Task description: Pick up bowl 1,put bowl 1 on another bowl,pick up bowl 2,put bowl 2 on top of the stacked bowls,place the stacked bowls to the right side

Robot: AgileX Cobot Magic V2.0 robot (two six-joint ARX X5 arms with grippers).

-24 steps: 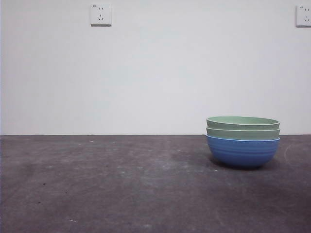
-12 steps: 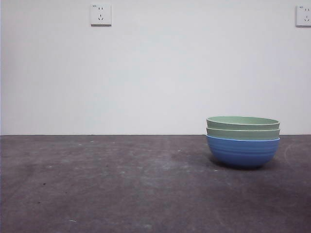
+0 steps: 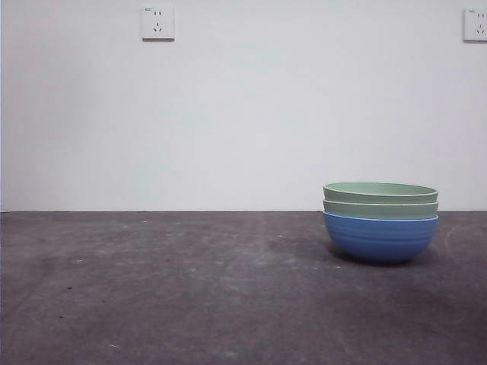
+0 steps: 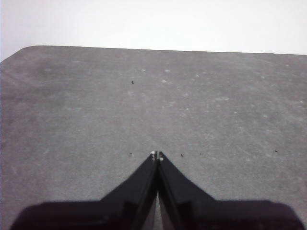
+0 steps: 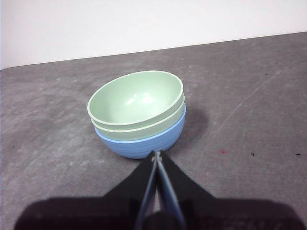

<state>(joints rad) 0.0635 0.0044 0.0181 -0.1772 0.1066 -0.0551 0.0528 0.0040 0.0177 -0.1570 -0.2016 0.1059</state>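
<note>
On my front feed I see the stacked bowls [image 3: 380, 222] sitting on the dark grey table [image 3: 190, 296], over toward the right-hand part of the picture, close to the far edge where the table meets the white wall [image 3: 243, 114]. The blue bowl [image 3: 380, 238] is at the bottom, resting on the table, with two pale green bowls nested inside it: the lower green bowl [image 3: 380, 208] shows only as a band above the blue rim, and the top green bowl [image 3: 380, 191] sits in that, its rim level. Two wall sockets [image 3: 157, 23] show high on the wall. Neither arm appears in the front feed. From my right wrist camera, the right gripper [image 5: 157, 154] has its jaws pressed together, gripping nothing, its tips well short of the blue bowl's side. My left wrist camera shows the left gripper [image 4: 157, 155] also pinched closed and empty, over bare table, with no bowl in its view.
</note>
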